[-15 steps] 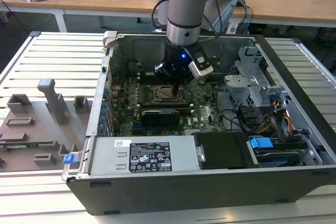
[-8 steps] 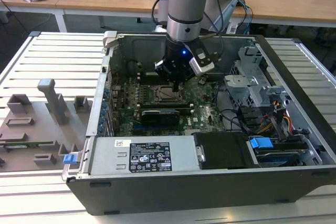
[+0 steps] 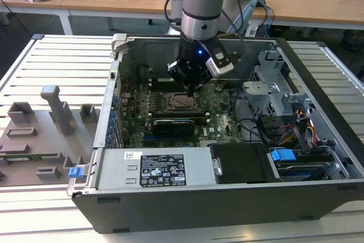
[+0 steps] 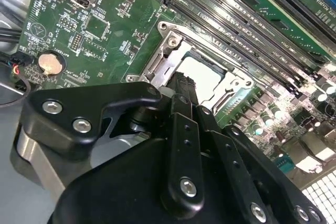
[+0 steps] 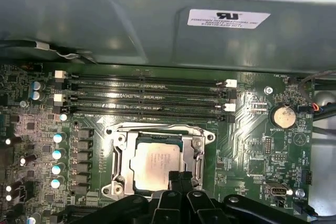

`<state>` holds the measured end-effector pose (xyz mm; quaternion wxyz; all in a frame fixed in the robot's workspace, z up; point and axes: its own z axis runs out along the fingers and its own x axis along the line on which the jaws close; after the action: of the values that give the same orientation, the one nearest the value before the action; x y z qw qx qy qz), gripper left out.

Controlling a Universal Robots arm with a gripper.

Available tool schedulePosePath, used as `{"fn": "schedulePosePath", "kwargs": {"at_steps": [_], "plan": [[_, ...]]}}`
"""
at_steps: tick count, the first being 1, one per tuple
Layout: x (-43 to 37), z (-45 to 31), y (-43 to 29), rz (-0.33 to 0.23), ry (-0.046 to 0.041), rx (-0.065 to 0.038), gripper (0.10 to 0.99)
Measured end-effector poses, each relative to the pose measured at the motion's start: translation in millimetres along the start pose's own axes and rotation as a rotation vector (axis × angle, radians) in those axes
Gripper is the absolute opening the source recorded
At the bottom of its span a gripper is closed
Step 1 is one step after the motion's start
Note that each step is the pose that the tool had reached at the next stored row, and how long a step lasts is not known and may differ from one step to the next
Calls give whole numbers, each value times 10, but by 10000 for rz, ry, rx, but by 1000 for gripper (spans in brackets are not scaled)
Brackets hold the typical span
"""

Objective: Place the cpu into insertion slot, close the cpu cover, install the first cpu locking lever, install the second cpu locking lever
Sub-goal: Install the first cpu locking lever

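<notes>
Hovered low inside an open computer case (image 3: pixel 227 203) on the slatted worktop (image 3: pixel 51 61), with the end effector (image 5: pixel 179 178) clenched, fingertips drawn together and nothing seen between them, at one edge of the cpu (image 5: pixel 155 162). Found the cpu seated flat in the insertion slot (image 3: pixel 183 102), beside the long memory slots (image 5: pixel 147 98) on the green motherboard (image 5: pixel 252 145). Showed the cpu cover (image 5: pixel 157 131) apparently folded down around the chip, its window framing the silver top; could not tell from either wrist view whether any locking lever was latched. Judged the risks plain: with the tips so close to the chip's edge, could scrape the metal top or nudge the chip askew if driven down or sideways off line. Could also leave the cover sprung and unlatched, or bend the socket's contacts beneath, if pressure landed on a chip not fully settled. Could snag neighbouring components or slot clips through any wide swing in the cramped case.
</notes>
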<state>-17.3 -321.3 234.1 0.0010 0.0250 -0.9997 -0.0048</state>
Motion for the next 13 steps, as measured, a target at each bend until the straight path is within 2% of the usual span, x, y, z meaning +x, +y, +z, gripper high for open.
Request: {"fn": "schedulePosePath", "kwargs": {"at_steps": [3,6,9,13], "plan": [[0,-51,1,1,0,-1,106],[1,-176,2,1,-1,0,106],[0,-252,2,0,1,0,106],[0,-253,2,0,0,0,106]]}}
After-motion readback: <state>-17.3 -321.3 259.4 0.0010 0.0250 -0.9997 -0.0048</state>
